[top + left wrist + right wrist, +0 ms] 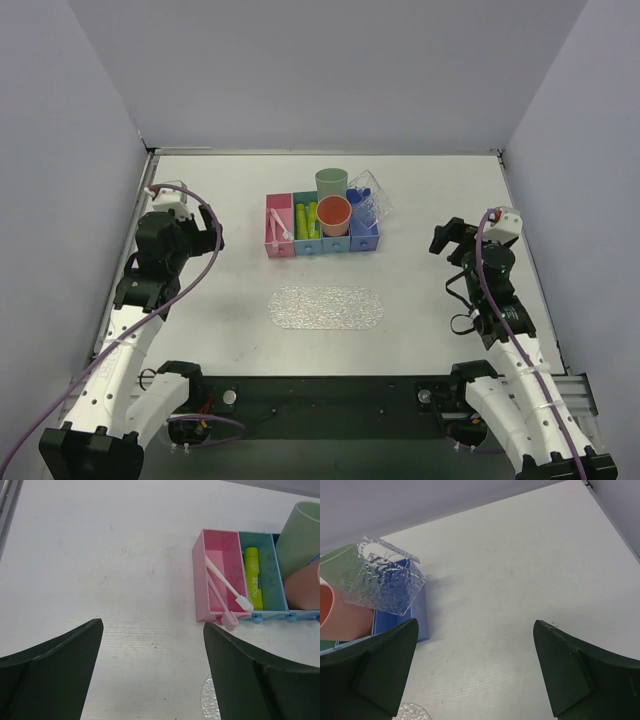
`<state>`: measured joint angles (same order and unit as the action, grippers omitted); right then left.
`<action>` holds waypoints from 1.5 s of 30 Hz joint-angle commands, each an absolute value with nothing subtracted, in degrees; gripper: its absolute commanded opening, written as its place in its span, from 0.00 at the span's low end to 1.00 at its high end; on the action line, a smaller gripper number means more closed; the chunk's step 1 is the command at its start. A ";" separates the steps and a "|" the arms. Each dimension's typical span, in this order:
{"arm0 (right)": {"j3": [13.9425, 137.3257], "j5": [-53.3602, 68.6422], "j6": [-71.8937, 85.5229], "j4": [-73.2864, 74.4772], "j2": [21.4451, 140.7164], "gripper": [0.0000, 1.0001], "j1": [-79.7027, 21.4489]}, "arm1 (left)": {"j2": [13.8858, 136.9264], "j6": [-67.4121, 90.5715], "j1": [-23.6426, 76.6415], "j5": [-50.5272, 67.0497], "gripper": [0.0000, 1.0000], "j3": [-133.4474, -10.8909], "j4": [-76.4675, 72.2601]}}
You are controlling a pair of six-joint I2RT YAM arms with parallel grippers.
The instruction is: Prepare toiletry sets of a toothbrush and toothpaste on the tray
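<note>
Both arms hover above the table point(200, 180), holding nothing. The left gripper point(153, 623) has its jaws wide apart, and so does the right gripper point(475, 622).

Ahead and to the right of the left gripper sits a row of bins point(322, 243). Two toothbrushes point(227, 582) lie in the pink end bin point(200, 580). They are thin, with pale pink handles, and lie slanted and crossing. One whitish head rests at the bin's near wall and the other pokes just over it. In the teal bin beside it lies the toothpaste point(253, 577), two yellow-green tubes with dark print along them. A green cup point(331, 182) and an orange cup point(334, 214) stand farther right.

Ahead and to the left of the right gripper, a clear bumpy box point(382, 582) leans tilted over the blue bin point(420, 615).

The tray point(326, 307) is a clear, glittery oval lying flat between the two grippers and nearer the arm bases than the bins. Only its edge shows low in each wrist view.
</note>
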<state>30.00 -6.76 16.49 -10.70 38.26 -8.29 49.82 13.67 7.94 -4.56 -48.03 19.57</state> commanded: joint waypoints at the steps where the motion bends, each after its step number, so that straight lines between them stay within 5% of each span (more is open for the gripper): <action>1: 33.92 -5.45 16.26 -8.71 38.50 0.92 -8.00 | 48.78 15.29 8.44 -8.69 0.93 -50.10 18.54; 11: 39.54 -2.64 14.33 -0.81 39.02 0.89 -8.17 | 48.69 14.77 9.84 -9.32 0.93 -49.83 17.93; 19: 50.17 1.91 11.07 9.39 44.90 0.77 -12.39 | 52.46 11.69 13.26 -5.55 0.97 -54.83 18.63; 26: 65.20 7.56 15.37 20.29 59.29 0.62 -17.48 | 62.30 11.95 15.73 -2.21 0.94 -63.90 22.24; 34: 79.78 2.98 15.47 25.93 77.59 0.50 -31.01 | 60.30 11.16 17.58 0.35 0.90 -56.08 18.46; 45: 90.17 5.81 23.64 25.14 96.67 0.37 -32.69 | 58.01 9.67 19.77 -1.49 0.90 -54.84 18.02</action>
